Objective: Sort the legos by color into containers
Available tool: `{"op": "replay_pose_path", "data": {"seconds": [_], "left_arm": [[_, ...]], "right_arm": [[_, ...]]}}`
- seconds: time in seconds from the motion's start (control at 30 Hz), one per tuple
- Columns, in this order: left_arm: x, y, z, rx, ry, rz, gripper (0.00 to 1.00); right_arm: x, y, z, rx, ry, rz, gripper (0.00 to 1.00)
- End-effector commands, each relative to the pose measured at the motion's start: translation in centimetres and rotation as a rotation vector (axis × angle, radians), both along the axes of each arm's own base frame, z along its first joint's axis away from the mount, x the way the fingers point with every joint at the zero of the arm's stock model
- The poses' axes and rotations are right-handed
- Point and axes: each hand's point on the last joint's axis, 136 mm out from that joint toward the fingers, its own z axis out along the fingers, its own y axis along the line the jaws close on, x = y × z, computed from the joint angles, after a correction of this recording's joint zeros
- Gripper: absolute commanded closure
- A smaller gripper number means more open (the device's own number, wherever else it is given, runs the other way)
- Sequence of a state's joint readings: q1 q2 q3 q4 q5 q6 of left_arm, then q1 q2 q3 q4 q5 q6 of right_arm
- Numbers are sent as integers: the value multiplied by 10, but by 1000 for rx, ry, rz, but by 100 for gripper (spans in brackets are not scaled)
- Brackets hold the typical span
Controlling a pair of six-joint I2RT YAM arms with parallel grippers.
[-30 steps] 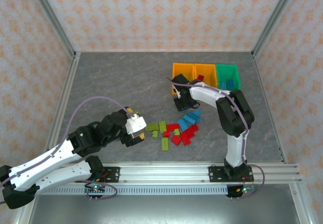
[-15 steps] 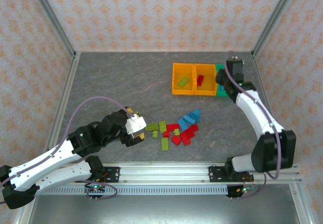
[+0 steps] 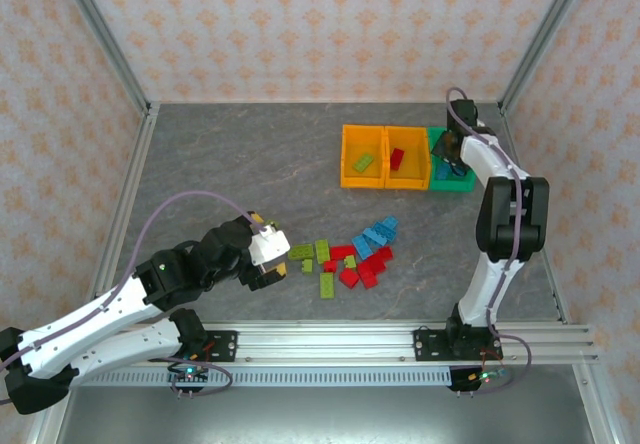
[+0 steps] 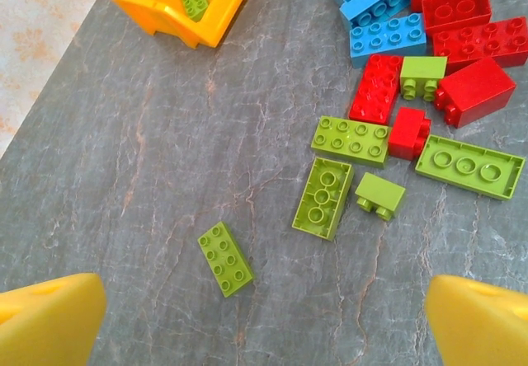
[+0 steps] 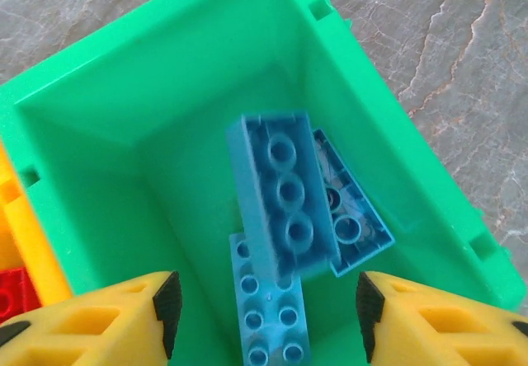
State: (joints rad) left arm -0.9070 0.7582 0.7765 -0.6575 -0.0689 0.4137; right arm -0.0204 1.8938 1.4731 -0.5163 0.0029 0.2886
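The legos [image 3: 350, 259] lie in a mixed pile of lime, red and blue near the table's front. My left gripper [image 4: 264, 321] hangs open above a lone lime brick [image 4: 225, 259] left of that pile. My right gripper [image 5: 266, 312] hovers over the green container [image 5: 124, 94] with its jaws apart. A blue brick [image 5: 285, 193], upside down and blurred, sits free between the jaws' line and two other blue bricks [image 5: 268, 308] on the bin floor. The left orange container [image 3: 363, 128] holds a lime brick [image 3: 363, 163]. The middle orange one [image 3: 408, 129] holds a red brick [image 3: 396, 157].
The three bins stand side by side at the back right, with the right arm [image 3: 505, 204] stretched up to them. An aluminium rail [image 3: 330, 339] runs along the near edge. Patterned walls enclose the table on three sides.
My right arm swung from the table in front of the left orange bin across to the green bin, and its jaws opened, letting a blue brick go. The left arm has not moved.
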Motion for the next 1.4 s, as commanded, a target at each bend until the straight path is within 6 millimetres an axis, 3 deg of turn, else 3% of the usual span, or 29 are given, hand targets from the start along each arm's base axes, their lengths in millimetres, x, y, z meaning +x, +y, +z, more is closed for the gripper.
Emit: {"op": "replay_pose_path", "data": {"seconds": [0.0,0.1,0.2,0.27,0.43,0.53,0.6,0.7,0.93,1.17,1.37], "left_arm": [[12,3,6,-34,-14,79,0],[26,9,23,-124,12,215,0],[42,14,42,-220,53,412,0],[53,18,39,-266,98,555,1],[83,34,-4,-301,245,824,7],[99,43,-38,-300,338,905,9],[110,51,-58,-263,376,956,9],[124,55,-90,-224,457,990,11],[133,40,-146,-152,650,967,23],[128,38,-181,-90,724,968,36],[122,36,-196,-78,765,970,63]], "right_arm": [[-16,9,53,63,-96,-10,40],[-42,43,72,239,-163,53,39],[-79,102,91,410,-200,213,37],[-110,141,97,448,-172,345,35],[-203,220,95,442,-45,660,30],[-249,250,89,468,24,782,27],[-269,265,84,478,61,835,27],[-285,277,74,457,90,863,25],[-282,277,63,429,100,822,25],[-282,276,61,421,106,815,25],[-282,277,63,430,106,807,24]]}}
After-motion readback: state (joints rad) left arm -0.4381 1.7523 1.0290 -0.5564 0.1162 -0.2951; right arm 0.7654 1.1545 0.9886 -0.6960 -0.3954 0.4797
